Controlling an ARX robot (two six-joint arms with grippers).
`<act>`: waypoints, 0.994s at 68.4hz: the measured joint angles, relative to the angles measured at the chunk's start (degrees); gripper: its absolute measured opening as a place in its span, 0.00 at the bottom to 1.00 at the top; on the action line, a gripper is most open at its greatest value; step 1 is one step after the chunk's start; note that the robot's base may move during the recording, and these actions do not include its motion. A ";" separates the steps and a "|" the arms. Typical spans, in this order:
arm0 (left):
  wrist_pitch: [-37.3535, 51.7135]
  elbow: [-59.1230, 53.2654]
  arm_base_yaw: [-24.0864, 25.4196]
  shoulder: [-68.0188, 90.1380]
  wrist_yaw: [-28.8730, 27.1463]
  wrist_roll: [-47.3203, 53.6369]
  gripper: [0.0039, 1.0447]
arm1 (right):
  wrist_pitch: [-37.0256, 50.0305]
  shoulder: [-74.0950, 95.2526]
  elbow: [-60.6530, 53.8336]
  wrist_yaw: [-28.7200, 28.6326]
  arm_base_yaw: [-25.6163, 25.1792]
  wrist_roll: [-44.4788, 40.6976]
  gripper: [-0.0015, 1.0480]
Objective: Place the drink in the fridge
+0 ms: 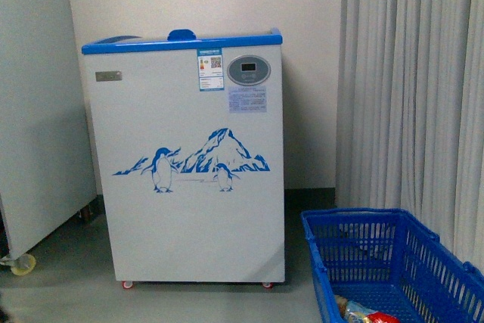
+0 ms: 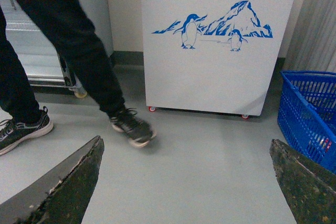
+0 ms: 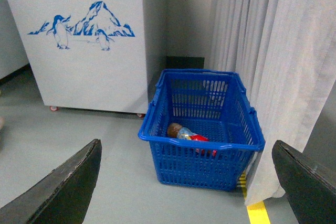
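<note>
The fridge is a white chest freezer with a blue top rim and a penguin-and-mountain decal, standing on the floor ahead; it also shows as fridge and fridge. The drink lies on its side in the bottom of a blue basket, and only part of the drink shows in the front view. My left gripper is open over bare floor, facing the fridge. Open as well, my right gripper hangs short of the basket with nothing between its fingers.
A person's dark-trousered legs and sneakers stand left of the fridge. A plain white-grey cabinet on casters is at far left. White curtains hang on the right behind the basket. Yellow floor tape lies by the curtain.
</note>
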 joint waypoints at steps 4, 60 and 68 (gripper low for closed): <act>0.00 0.00 0.00 0.00 0.00 0.00 0.92 | 0.00 0.00 0.00 0.00 0.00 0.00 0.93; 0.00 0.00 0.00 0.00 -0.02 0.00 0.92 | 0.00 0.00 0.00 -0.02 0.00 0.00 0.93; 0.00 0.00 0.00 0.00 -0.02 0.00 0.92 | 0.00 0.00 0.00 -0.02 0.00 0.00 0.93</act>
